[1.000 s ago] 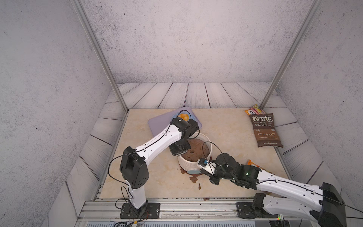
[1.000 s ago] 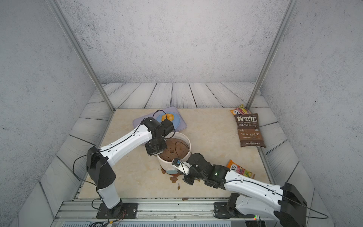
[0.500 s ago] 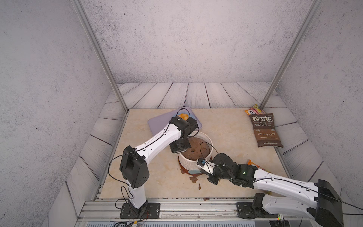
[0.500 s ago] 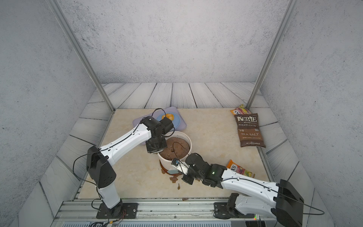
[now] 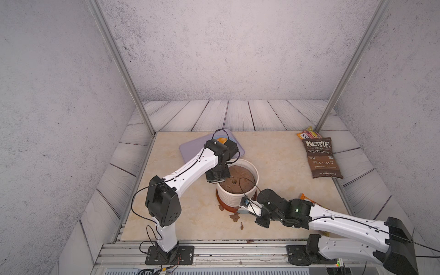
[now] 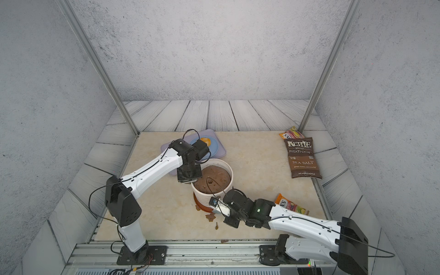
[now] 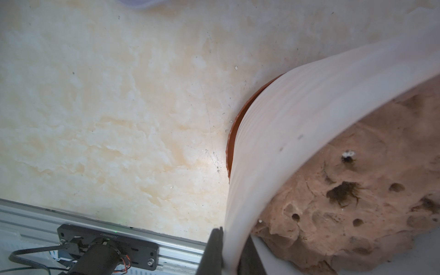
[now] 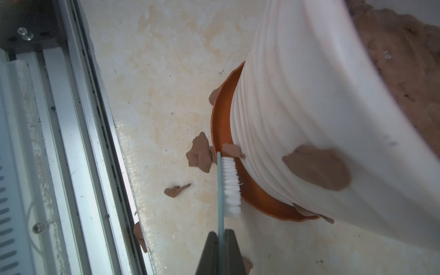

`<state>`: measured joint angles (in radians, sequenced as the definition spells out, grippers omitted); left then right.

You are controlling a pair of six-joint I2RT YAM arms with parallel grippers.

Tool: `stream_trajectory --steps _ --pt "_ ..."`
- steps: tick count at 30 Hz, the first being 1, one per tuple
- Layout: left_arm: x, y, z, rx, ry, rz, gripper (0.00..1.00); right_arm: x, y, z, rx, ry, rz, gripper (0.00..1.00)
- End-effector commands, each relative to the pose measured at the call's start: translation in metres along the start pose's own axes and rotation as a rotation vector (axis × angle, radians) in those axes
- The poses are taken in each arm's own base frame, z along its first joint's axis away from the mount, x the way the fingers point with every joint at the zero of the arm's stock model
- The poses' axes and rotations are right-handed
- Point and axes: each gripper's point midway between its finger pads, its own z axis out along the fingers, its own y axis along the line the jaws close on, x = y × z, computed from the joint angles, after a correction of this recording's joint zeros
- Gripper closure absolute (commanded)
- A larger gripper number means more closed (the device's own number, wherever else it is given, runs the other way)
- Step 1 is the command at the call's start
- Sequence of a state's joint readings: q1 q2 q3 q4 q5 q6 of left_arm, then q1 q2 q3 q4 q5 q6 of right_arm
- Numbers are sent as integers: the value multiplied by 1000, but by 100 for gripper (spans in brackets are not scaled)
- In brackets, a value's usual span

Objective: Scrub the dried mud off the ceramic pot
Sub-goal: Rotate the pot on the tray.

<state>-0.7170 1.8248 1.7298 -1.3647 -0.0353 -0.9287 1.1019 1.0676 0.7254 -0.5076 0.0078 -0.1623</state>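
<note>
The cream ribbed ceramic pot [image 5: 234, 196] [image 6: 206, 194] stands on a rust-brown saucer [image 8: 220, 123], filled with brown soil [image 5: 238, 178]. My left gripper [image 7: 232, 234] is shut on the pot's rim, one finger outside and one inside. My right gripper [image 8: 221, 234] is shut on the teal handle of a white-bristled brush [image 8: 230, 185]. The bristles lie over the saucer's edge by the pot's base. A patch of dried mud [image 8: 316, 166] sticks to the pot's wall, and a smaller patch [image 8: 232, 150] sits at its base. Flakes [image 8: 198, 154] [image 5: 234, 216] lie on the table.
A lavender tray [image 5: 190, 148] holding a blue plate sits behind the pot. A chips bag [image 5: 321, 157] and a snack packet [image 5: 309, 134] lie at the back right, another packet [image 6: 291, 206] beside my right arm. The aluminium rail [image 5: 214, 250] borders the front.
My right gripper has shifted the brush slightly along the pot's near base. The left gripper has kept its hold on the rim.
</note>
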Motion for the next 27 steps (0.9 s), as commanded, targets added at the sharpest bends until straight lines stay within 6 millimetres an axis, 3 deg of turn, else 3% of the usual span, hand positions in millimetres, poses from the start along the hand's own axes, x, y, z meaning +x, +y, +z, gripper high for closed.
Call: stream_trajectory --steps 1,8,16,23,27 --pt "-4 9 19 -95 20 93 100 -8 13 -18 -63 -20 -31 100" --pt "-12 6 22 -106 8 175 100 -40 31 -47 -177 -186 -27 100" --pt "-22 8 21 -116 -18 344 100 -79 17 -67 -129 -307 -10 100" --pt "-25 5 21 -97 -7 474 100 -102 -1 -68 -94 -351 -3 100" --pt "-24 4 21 -91 -1 521 100 -103 -15 -60 -80 -336 18 100"
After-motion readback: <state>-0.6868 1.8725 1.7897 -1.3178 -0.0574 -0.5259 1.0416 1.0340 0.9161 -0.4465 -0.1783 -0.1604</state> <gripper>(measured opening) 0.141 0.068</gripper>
